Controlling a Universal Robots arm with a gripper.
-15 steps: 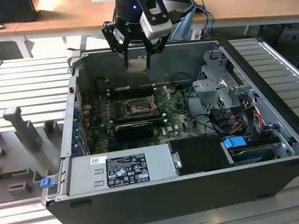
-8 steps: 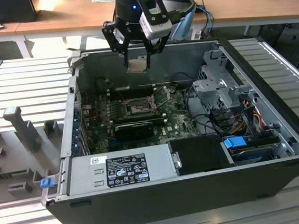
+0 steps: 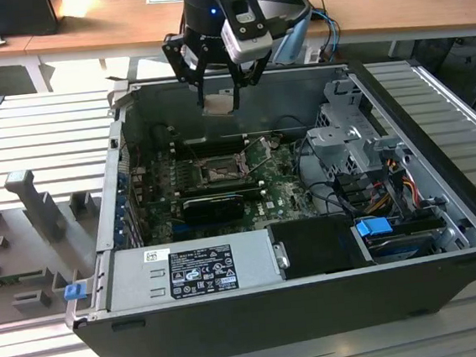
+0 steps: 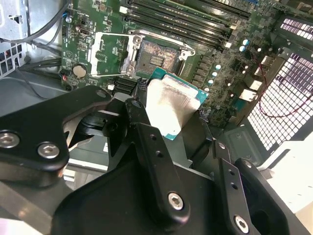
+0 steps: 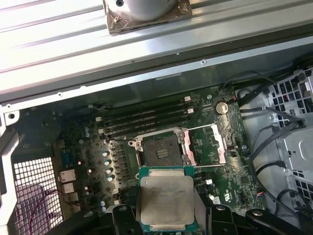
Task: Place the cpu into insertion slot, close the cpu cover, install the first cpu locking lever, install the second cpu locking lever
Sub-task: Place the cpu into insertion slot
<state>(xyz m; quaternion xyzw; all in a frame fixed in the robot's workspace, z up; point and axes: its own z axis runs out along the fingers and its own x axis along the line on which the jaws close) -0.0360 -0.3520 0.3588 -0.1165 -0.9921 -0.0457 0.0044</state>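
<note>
Over the open computer case [image 3: 235, 318], the downward-pointing tool [image 3: 218, 104] grips the cpu [image 5: 166, 198].

One gripper [image 3: 218, 104], one cpu [image 5: 166, 198], one insertion slot [image 5: 160, 151] and one cpu cover [image 5: 205, 145]. One open computer case [image 3: 260, 320] with one green motherboard [image 5: 234, 181] inside. On the board, four long black memory slots [image 5: 144, 117] and one round coin battery [image 5: 222, 107]. One silver power supply [image 3: 192, 267], one black block [image 3: 316, 245] beside it, one metal drive cage [image 3: 348, 138], and two blue plastic tabs [image 3: 73, 290] in the exterior view
</note>
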